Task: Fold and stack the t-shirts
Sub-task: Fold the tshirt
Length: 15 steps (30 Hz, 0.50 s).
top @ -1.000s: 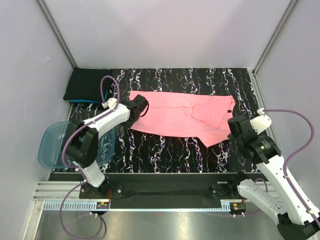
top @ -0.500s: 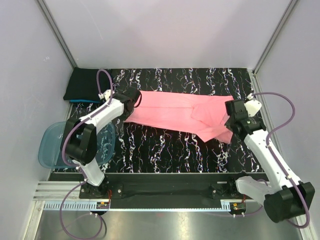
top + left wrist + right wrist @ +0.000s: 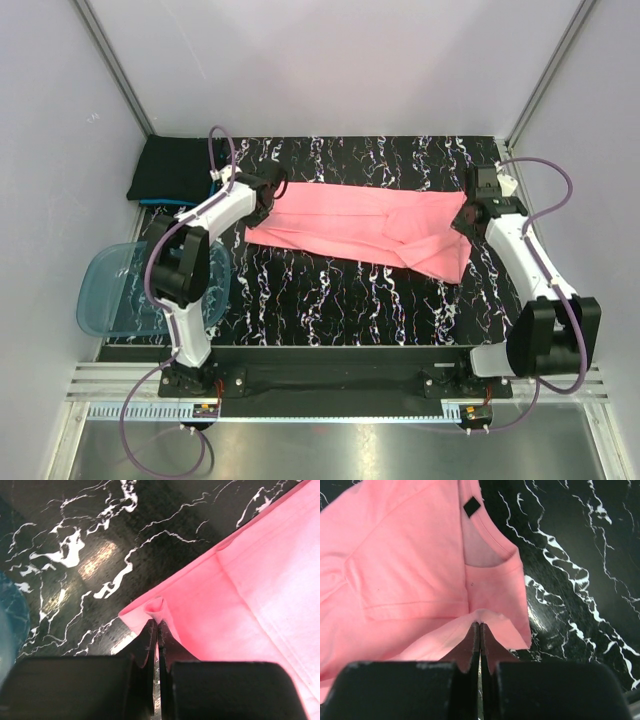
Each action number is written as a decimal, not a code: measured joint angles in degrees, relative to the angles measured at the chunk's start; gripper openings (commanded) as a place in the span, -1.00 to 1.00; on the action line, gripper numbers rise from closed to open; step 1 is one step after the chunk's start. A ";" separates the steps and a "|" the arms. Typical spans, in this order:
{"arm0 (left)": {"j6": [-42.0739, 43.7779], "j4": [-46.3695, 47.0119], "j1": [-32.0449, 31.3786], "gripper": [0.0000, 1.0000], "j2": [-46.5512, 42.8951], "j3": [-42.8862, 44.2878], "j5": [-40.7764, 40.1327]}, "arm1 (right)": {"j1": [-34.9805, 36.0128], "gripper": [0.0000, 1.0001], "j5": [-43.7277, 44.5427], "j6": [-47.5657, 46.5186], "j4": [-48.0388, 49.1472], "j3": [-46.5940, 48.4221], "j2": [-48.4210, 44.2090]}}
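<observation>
Nearest us, at the front left of the bench (image 3: 330,295), the translucent blue tub (image 3: 105,295) sits beside the left arm's base and plays no part in the work. Beyond it, across the middle of the bench, the salmon-pink t-shirt (image 3: 350,222) lies as a long band running left to right. It is doubled over itself lengthwise, with extra cloth layered at its right end. We hold it at both ends. The left end effector (image 3: 156,626) has its jaws pressed together on a small pucker at the shirt's left corner. The right end effector (image 3: 479,629) is likewise pinched closed on a ridge of cloth just below the neckline, where the dark neck label (image 3: 472,507) shows. Farthest from us, in the back left corner, a dark pile (image 3: 170,172) of black cloth with a teal-blue edge peeking out beneath it rests flat. We take this to be the t-shirts already folded and stacked, though we cannot count its layers. By our reading the task is well along but not finished. The pink shirt is only partway folded and lies well apart from the pile. What is left, we judge, is to fold the band crosswise into a compact packet and then set it on top of the dark pile.
</observation>
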 measured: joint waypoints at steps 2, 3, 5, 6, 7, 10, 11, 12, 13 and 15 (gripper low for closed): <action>0.85 0.20 0.31 -1.00 0.61 0.96 0.31 | -0.57 -1.00 -1.03 -0.85 0.52 1.62 1.97; 1.22 0.11 0.48 -1.00 0.96 1.60 0.39 | -0.81 -1.00 -1.73 -1.29 0.70 2.45 3.02; 1.70 -0.09 0.87 -1.00 2.21 3.41 0.48 | -1.25 -1.00 -2.71 -1.92 0.81 4.17 5.05; 1.99 -0.02 1.11 -1.00 3.06 4.46 0.55 | -1.53 -1.00 -3.26 -2.16 0.90 4.92 6.08; 2.32 0.00 1.36 -1.00 3.91 5.33 0.61 | -1.79 -1.00 -3.65 -2.36 0.92 5.70 7.10; 3.10 -0.09 1.84 -1.00 6.01 7.04 0.68 | -2.47 -1.00 -4.48 -2.78 1.16 7.76 10.03; 3.19 -0.15 1.92 -1.00 6.67 7.45 0.70 | -2.64 -1.00 -4.83 -2.84 1.29 8.31 10.93; 3.32 -0.26 2.01 -1.00 7.32 7.82 0.72 | -2.67 -1.00 -5.03 -2.91 1.27 8.85 11.76; 3.43 -0.35 2.05 -1.00 7.91 8.17 0.76 | -2.75 -1.00 -5.14 -2.99 1.22 9.57 12.61; 3.54 -0.57 2.10 -1.00 8.85 8.76 0.76 | -2.80 -1.00 -5.22 -3.19 1.16 11.21 14.25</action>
